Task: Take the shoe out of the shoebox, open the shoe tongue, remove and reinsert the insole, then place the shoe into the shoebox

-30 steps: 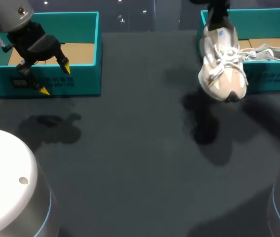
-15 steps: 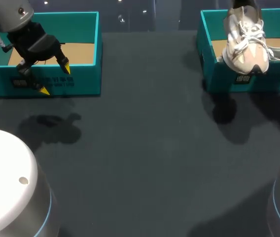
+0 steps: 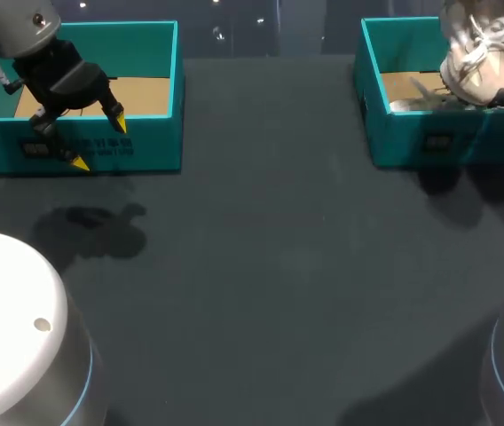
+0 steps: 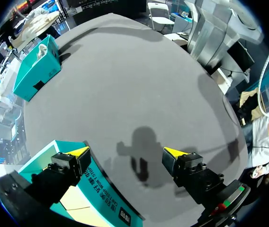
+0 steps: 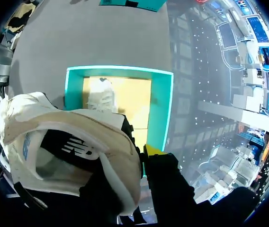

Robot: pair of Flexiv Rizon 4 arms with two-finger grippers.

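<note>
A white and beige shoe (image 3: 478,67) hangs toe-down over the right teal shoebox (image 3: 394,142). In the right wrist view my right gripper (image 5: 133,158) is shut on the shoe's (image 5: 68,142) heel collar, one finger inside and one yellow tip outside. Below it lies the shoebox (image 5: 120,70) with a second shoe (image 5: 101,99) on its cardboard floor. That second shoe (image 3: 416,102) lies flat in the box in the head view. My left gripper (image 3: 99,142) hangs open and empty over the front wall of the left teal box (image 3: 159,133). Its fingers (image 4: 80,152) straddle that box's (image 4: 92,198) edge.
The two teal boxes stand at the table's far left and far right, with dark tabletop (image 3: 270,266) between them. The right box (image 4: 35,71) shows far to the right of the left gripper. Both white arm bases (image 3: 12,328) stand at the near corners.
My right gripper carried the shoe right and back, from in front of the right shoebox to above its inside. The left arm has stayed still.
</note>
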